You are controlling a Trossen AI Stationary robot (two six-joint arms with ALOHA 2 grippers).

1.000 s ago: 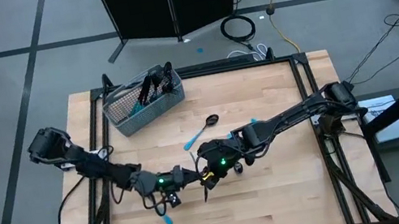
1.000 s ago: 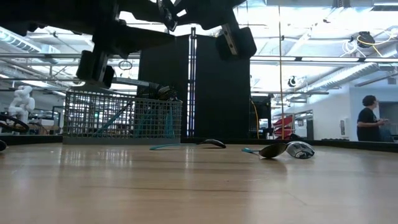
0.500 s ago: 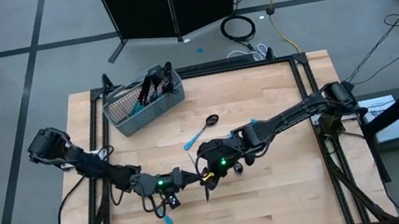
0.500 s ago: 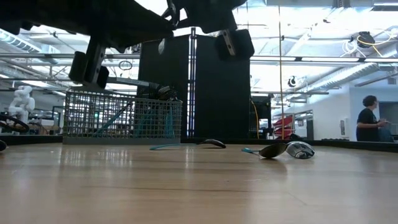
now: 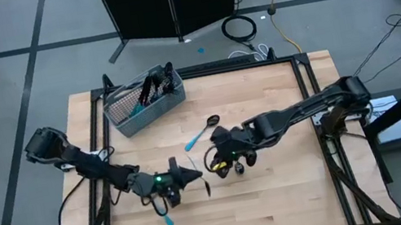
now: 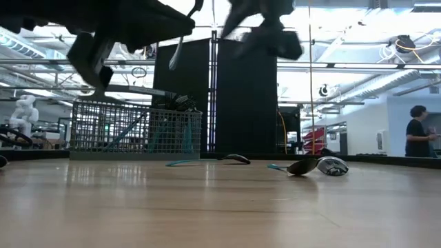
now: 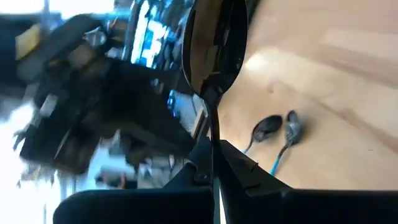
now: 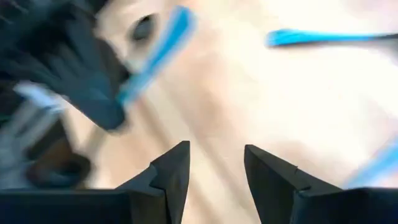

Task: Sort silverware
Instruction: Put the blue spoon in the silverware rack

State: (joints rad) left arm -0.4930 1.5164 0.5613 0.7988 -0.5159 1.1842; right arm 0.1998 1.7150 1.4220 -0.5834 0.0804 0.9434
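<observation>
One pale wood-plank tabletop [image 5: 282, 197], one grey wire-mesh basket [image 5: 143, 106] at its back left corner with dark utensils upright inside — count unreadable. Left end effector [image 5: 187, 177] is clenched on a spoon [image 7: 213, 46] with a glossy dark bowl, held above mid-tabletop. Right end effector [image 5: 219, 146] beside it, fingers apart, empty. Four blue-handled spoons [image 6: 303, 166] lie loose — right wrist view blurred.
</observation>
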